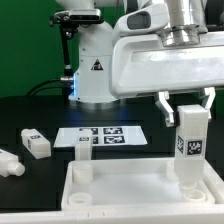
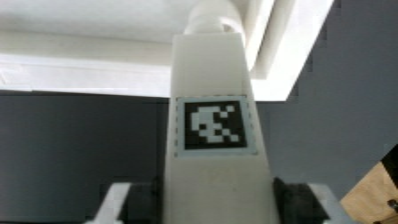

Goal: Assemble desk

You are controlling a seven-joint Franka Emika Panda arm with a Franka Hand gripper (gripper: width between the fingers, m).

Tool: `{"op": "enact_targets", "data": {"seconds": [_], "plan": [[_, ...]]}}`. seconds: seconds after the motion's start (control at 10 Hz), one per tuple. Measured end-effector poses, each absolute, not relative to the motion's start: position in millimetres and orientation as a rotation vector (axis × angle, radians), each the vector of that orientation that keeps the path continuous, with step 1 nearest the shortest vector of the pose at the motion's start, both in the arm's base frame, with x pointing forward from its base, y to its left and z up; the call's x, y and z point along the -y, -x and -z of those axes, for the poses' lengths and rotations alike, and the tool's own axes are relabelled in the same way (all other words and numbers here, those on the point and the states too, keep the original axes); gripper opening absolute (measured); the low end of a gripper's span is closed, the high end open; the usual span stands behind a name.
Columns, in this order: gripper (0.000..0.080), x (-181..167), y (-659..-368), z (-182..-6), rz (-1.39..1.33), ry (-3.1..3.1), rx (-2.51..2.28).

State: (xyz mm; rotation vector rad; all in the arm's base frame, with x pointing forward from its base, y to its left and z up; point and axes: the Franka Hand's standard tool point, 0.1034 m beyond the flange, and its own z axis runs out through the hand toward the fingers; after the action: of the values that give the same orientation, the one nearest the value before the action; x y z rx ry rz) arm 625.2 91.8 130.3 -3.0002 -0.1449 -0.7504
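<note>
The white rimmed tabletop panel [image 1: 125, 185] lies at the front of the black table. A white leg [image 1: 80, 163] stands upright in its far-left corner socket. My gripper [image 1: 187, 102] is shut on a second white tagged leg [image 1: 190, 140] and holds it upright over the panel's right corner; whether it touches the socket I cannot tell. In the wrist view the leg [image 2: 217, 110] fills the middle between my fingers [image 2: 125, 200], its tip at the panel's rim [image 2: 107, 60]. Two loose white legs [image 1: 34, 143] [image 1: 8, 163] lie on the exterior view's left.
The marker board [image 1: 100, 136] lies flat behind the panel. The white robot base [image 1: 95, 70] with a triangle logo stands at the back, a black cable beside it. The table's wooden edge [image 2: 377, 190] shows in the wrist view.
</note>
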Motion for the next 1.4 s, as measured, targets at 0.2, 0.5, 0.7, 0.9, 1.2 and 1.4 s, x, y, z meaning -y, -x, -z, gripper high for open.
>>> {"op": "enact_targets", "data": {"seconds": [0.2, 0.5, 0.7, 0.9, 1.2, 1.4], "plan": [[0.0285, -96, -630, -130.1, 0.774, 2.992, 0.149], [0.0285, -101, -627, -122.2, 0.756, 2.996, 0.159], [0.0285, -100, -625, -116.4, 0.754, 2.999, 0.16], [0.0285, -106, -628, -115.6, 0.829, 2.983, 0.165], [0.0285, -109, -630, -116.0, 0.86, 2.976, 0.171], [0.0374, -108, -629, -115.8, 0.859, 2.976, 0.171]]}}
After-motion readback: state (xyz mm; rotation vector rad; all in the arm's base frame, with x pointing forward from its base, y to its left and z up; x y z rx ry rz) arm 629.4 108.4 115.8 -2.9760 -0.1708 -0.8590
